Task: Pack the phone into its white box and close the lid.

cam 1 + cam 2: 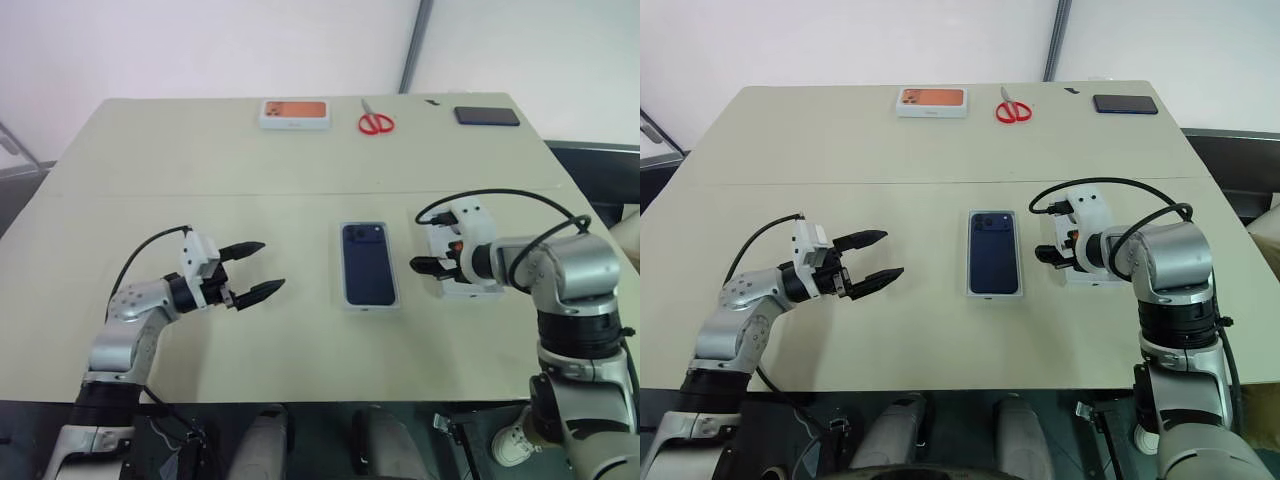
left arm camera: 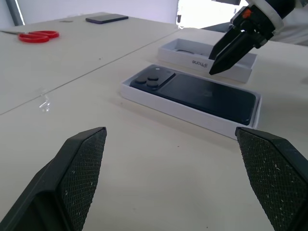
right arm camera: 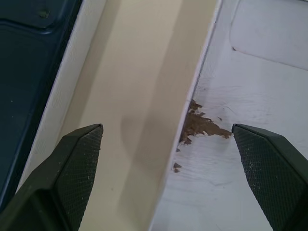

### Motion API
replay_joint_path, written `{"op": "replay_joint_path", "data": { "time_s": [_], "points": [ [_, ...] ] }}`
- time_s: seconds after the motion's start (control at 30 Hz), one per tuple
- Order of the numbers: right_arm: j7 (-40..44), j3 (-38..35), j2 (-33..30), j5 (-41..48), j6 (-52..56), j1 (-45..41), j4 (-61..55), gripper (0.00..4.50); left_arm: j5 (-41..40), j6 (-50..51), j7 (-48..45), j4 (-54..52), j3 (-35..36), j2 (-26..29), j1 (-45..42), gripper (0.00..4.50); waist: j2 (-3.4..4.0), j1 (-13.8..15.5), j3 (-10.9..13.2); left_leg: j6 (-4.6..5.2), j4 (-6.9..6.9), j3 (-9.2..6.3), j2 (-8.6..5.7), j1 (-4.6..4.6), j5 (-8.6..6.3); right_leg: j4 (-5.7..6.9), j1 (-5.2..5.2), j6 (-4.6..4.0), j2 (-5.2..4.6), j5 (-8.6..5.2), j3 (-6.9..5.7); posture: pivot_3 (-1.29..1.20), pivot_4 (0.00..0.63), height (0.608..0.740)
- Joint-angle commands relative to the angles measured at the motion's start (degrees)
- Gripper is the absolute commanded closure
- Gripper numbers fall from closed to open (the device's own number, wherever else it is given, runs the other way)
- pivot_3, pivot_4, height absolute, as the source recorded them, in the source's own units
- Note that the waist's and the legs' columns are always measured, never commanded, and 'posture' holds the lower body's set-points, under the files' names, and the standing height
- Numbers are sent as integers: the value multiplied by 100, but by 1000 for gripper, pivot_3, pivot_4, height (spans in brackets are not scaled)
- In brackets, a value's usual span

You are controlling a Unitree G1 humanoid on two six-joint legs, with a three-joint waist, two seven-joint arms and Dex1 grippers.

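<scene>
The dark blue phone point(image 1: 368, 264) lies face down in the shallow white box point(image 2: 144, 94) at the middle of the table, its camera cluster at the far end. Just right of it the lid point(image 2: 240, 70) rests open side up, pale inside with a torn brown patch point(image 3: 199, 126). My right gripper point(image 1: 428, 266) tilts down over the lid's near-left wall and is open: one finger hangs over the strip of table between box and lid, the other over the lid's inside. My left gripper point(image 1: 270, 266) hovers open left of the box, pointing toward it, holding nothing.
Along the table's far edge lie a white box with an orange picture point(image 1: 294, 113), red scissors point(image 1: 376, 122) and a black phone point(image 1: 487, 116). A seam crosses the tabletop point(image 1: 200, 195) behind the grippers. The table's right edge runs close to my right arm.
</scene>
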Motion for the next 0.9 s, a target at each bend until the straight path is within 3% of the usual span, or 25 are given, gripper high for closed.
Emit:
{"op": "replay_joint_path", "data": {
  "time_s": [0.03, 0.57, 0.63, 0.87, 0.9],
  "points": [
    [-250, -76, 127, -37, 38, -329, 177, 27, -57, -42, 130, -275, 63, -43, 32, 0, 0, -15, 0, 0, 0, 0, 0, 0, 0, 0, 0, 0, 2, 0, 0, 0, 150, 740],
    [-778, 173, 331, -205, 38, -343, 545, 27, 7, -32, 406, -391, 8, -147, 95, 0, 0, -10, 0, 0, 0, 10, 0, 0, 0, 1, 1, 0, 4, 0, -1, 0, 150, 740],
    [-814, 152, 375, -213, 38, -338, 528, 816, 3, -23, 420, -398, 6, -143, 99, 0, 0, -10, 0, 0, 1, 10, 0, 1, 0, 1, 3, 0, 4, 0, -1, 0, 150, 740],
    [-929, 175, 427, -383, -73, -404, 604, 4367, -7, -4, 454, -365, -4, -134, 66, 0, 0, -15, -1, 0, 1, 9, -1, 3, 0, 1, 5, 0, 10, 0, -1, 0, 150, 740],
    [-953, 193, 430, -408, -102, -412, 589, 4444, -5, -5, 457, -361, -6, -133, 63, 0, 0, -13, -1, 0, 3, 9, -1, 3, 0, 1, 6, 0, 10, 0, -1, 0, 150, 740]
  ]
}}
